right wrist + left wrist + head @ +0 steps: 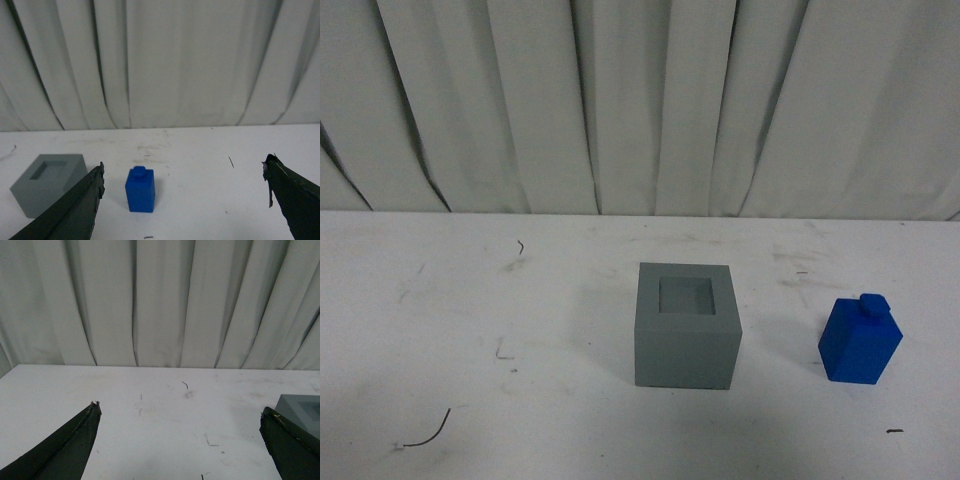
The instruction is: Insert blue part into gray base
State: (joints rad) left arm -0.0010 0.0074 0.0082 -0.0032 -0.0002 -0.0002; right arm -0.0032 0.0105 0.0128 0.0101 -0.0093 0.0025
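The gray base (685, 325) stands on the white table near the middle, its square recess facing up and empty. The blue part (860, 340) stands upright to its right, stud on top, apart from the base. Neither arm shows in the front view. In the right wrist view my right gripper (182, 172) is open and empty; the blue part (140, 190) stands ahead between its fingers, nearer one finger, with the gray base (47, 182) beside it. In the left wrist view my left gripper (180, 410) is open and empty; a corner of the gray base (300, 407) shows behind one finger.
The white table (470, 330) carries scuffs and a few thin dark wire scraps (425, 432). A pleated white curtain (640, 100) closes off the back edge of the table.
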